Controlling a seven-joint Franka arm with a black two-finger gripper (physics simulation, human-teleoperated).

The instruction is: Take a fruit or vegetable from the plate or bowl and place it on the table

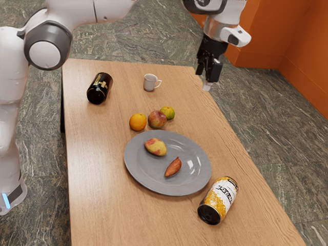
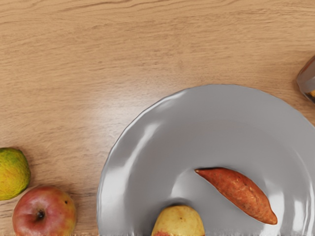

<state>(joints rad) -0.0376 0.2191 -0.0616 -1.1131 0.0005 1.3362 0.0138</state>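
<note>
On grey plate (image 1: 143,169): sweet potato (image 1: 173,167), mango (image 1: 156,147), both lying as candidates. Gripper (image 1: 207,85): hovering high, likely giving me clearance for choosing; whether gaping or closed, I am failing to tell.

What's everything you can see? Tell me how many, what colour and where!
Table: 1, light brown, on the floor
Plate: 1, grey, on the table
Yellow fruit: 1, yellow and red, on the plate
Sweet potato: 1, orange-brown, on the plate
Orange: 1, orange, on the table
Green fruit: 1, green-yellow, on the table
Apple: 1, red and yellow, between those two
Mug: 1, white, on the table
Cans: 2, one black, one yellow and white, lying on the table
Floor: 1, grey-green, below
Wall: orange, behind
Arm: 1, white and grey, reaching over
Hand: 1, black, in the air
</note>
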